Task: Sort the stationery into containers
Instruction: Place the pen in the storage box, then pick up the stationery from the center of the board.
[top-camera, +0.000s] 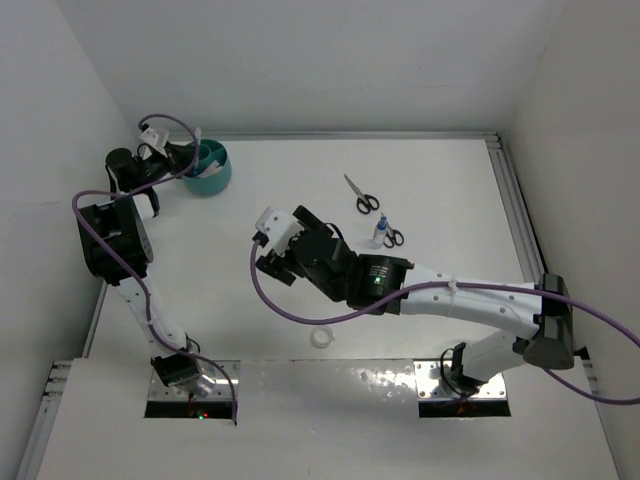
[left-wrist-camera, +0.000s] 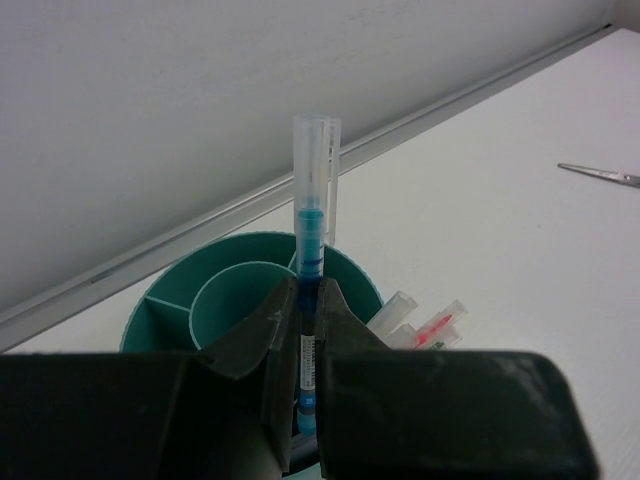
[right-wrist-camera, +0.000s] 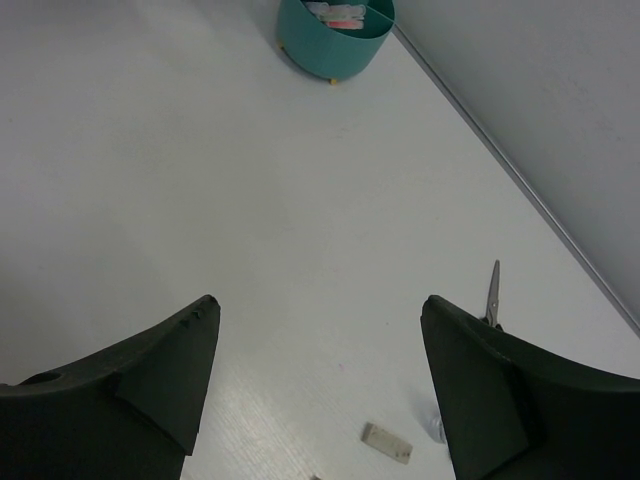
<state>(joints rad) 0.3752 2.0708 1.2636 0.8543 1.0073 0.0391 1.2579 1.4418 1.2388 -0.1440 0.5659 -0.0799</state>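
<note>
Blue pen (left-wrist-camera: 310, 235), upright, is pinched in the left claw (left-wrist-camera: 305, 325) above the teal organiser cup (left-wrist-camera: 165, 290). Right claw (right-wrist-camera: 318, 310) hangs open, empty.

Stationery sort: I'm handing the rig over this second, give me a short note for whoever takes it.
Left gripper: shut on a blue pen, held upright at the cup.
Right gripper: open, empty, above mid-table.
Done: some pens are in the cup.
Left: release the blue pen. Then scissors, second scissors, glue bottle, tape ring and eraser, all on the table.
</note>
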